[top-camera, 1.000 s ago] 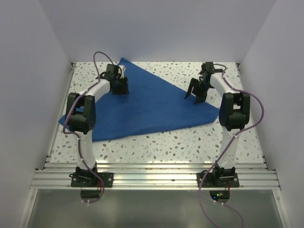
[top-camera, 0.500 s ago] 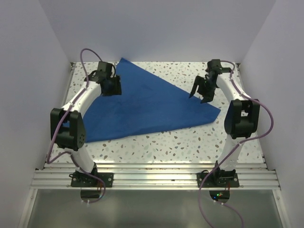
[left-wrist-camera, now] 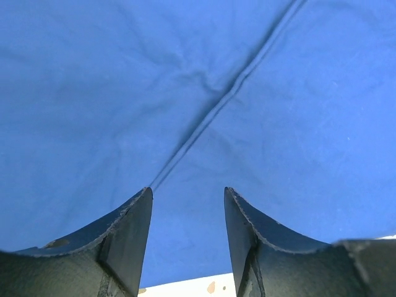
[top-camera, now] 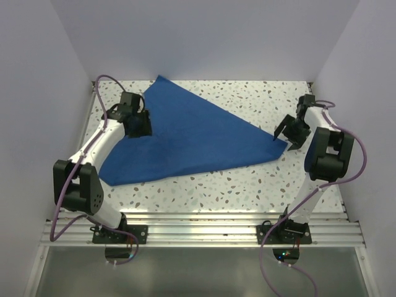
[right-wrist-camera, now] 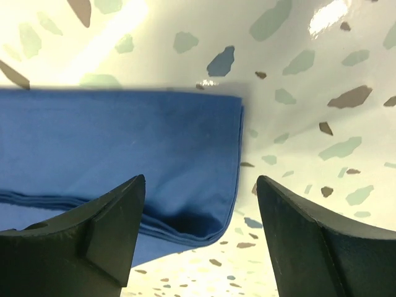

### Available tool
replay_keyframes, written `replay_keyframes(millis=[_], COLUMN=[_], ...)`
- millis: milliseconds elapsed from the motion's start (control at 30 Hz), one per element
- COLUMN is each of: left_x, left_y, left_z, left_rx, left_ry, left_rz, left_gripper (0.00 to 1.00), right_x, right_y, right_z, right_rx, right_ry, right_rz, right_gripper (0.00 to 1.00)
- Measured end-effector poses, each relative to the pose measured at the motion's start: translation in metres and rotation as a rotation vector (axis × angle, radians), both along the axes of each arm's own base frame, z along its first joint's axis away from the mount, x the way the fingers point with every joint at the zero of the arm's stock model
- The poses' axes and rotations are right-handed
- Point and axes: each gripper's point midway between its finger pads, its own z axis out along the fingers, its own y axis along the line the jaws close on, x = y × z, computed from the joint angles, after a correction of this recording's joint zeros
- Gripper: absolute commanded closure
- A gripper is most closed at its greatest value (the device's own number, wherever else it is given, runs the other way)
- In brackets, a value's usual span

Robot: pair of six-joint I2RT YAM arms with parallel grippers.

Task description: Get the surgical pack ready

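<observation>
In the last second the left gripper [top-camera: 137, 122] has slid outward over the left part of the drape [top-camera: 192, 139], well in from the far-left corner of the worktop [top-camera: 247, 182], jaws apart and empty. The right gripper [top-camera: 286, 132] has swung out to the drape's right corner by the right edge, jaws apart with the folded corner beneath them. Both seem to be lining up to spread the one drape; no tray, instruments or gauze show.

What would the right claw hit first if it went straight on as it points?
Most likely the folded corner of the blue drape, right ahead of the open right claw, though depth is hard to judge.
</observation>
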Motion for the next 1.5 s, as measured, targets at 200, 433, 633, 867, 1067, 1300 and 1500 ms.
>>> replay_keyframes(millis=[200, 433, 633, 867, 1067, 1300, 1500], left_x=[0.0, -0.004, -0.007, -0.007, -0.009, -0.024, -0.035], left_y=[0.008, 0.014, 0.019, 0.024, 0.016, -0.001, -0.007], left_z=[0.002, 0.0, 0.002, 0.004, -0.001, -0.031, -0.057], left_rx=[0.025, 0.055, 0.075, 0.084, 0.046, -0.027, -0.055], left_ry=[-0.006, 0.01, 0.011, 0.008, 0.028, 0.128, 0.202], left_rz=[0.026, 0.042, 0.056, 0.07, 0.043, -0.022, -0.043], left_gripper=[0.46, 0.46, 0.45, 0.46, 0.64, 0.85, 0.92], right_x=[0.016, 0.033, 0.04, 0.039, 0.038, 0.034, 0.031], right_y=[-0.009, -0.018, -0.019, -0.017, -0.013, -0.005, 0.005], right_z=[-0.004, -0.025, -0.025, -0.026, -0.026, -0.027, -0.01], right_rx=[-0.034, -0.028, 0.0, 0.017, 0.035, 0.059, 0.073], right_ry=[-0.064, -0.098, -0.141, -0.185, -0.196, -0.182, -0.19], right_rz=[-0.006, 0.002, 0.032, 0.068, 0.087, 0.091, 0.089], right_gripper=[0.24, 0.29, 0.37, 0.46, 0.64, 1.0, 1.0])
